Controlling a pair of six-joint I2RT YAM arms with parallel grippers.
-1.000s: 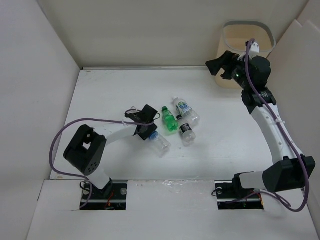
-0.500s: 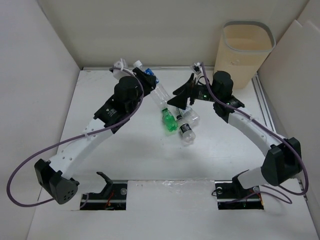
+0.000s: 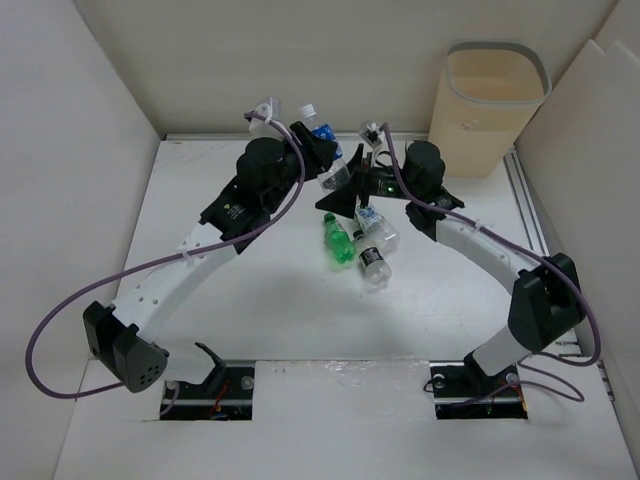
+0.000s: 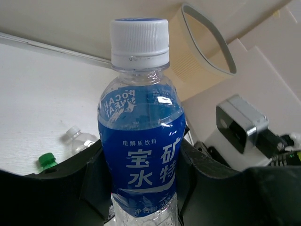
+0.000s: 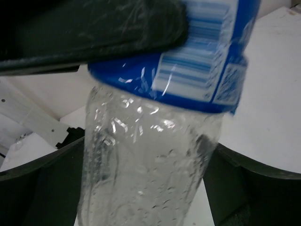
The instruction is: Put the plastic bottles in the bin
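A clear plastic bottle with a blue label and white cap [image 3: 322, 150] [image 4: 141, 136] hangs above the back of the table, my left gripper [image 3: 312, 152] [image 4: 141, 179] shut on its label. My right gripper [image 3: 347, 190] [image 5: 146, 188] is open, a finger on each side of the bottle's clear lower end [image 5: 150, 155]. Three more plastic bottles lie mid-table: a green one [image 3: 338, 238], a clear blue-labelled one [image 3: 374, 220] and a black-labelled one [image 3: 373, 262]. The beige bin [image 3: 490, 105] [image 4: 197, 66] stands at the back right.
White walls enclose the table [image 3: 250, 300] on the left, back and right. The two arms arch over the table and meet near its back middle, above the lying bottles. A metal rail [image 3: 527, 215] runs along the right side near the bin.
My left arm lifted the blue-labelled bottle off the table and carried it to the back middle. My right gripper swung from the bin leftward and now straddles that bottle's lower end.
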